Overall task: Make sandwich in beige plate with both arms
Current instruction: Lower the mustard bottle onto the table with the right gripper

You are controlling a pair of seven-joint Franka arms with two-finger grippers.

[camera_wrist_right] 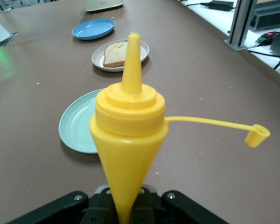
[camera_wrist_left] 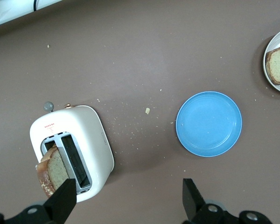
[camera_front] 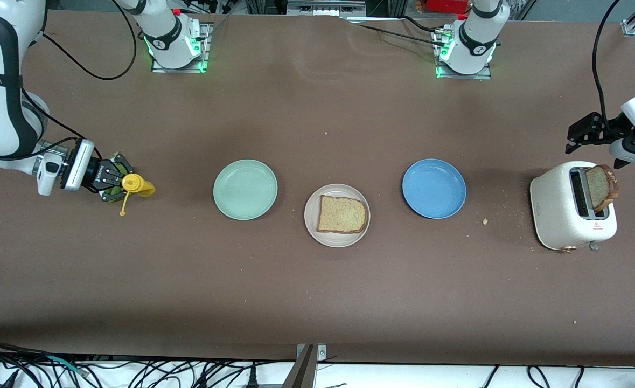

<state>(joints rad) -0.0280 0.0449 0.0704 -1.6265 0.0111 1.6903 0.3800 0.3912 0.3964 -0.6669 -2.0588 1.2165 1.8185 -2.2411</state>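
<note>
We take the round pale beige plate (camera_front: 337, 237) as our landmark; it sits on the big brown table (camera_front: 317, 291). One square slice of brown bread (camera_front: 342, 214) lies flat on it, so the sandwich has only its bottom so far.

Well away from the plate, at the left arm's end of the table, stands the white toaster (camera_front: 557, 207). A second slice of toast (camera_front: 604, 187) sticks up from its slot. Our left gripper (camera_wrist_left: 129, 198) hangs over the toaster with its jaws wide apart and nothing in them.

Toward the right arm's end, well away from the plate, our right gripper (camera_front: 108, 180) is clenched on a yellow squeeze bottle (camera_wrist_right: 127, 140), held roughly upright with its little cap (camera_wrist_right: 256, 136) hanging loose.

We think sauce comes next. We should carry the bottle over the plate, tip the nozzle down over the middle of the bread, and squeeze softly.
</note>
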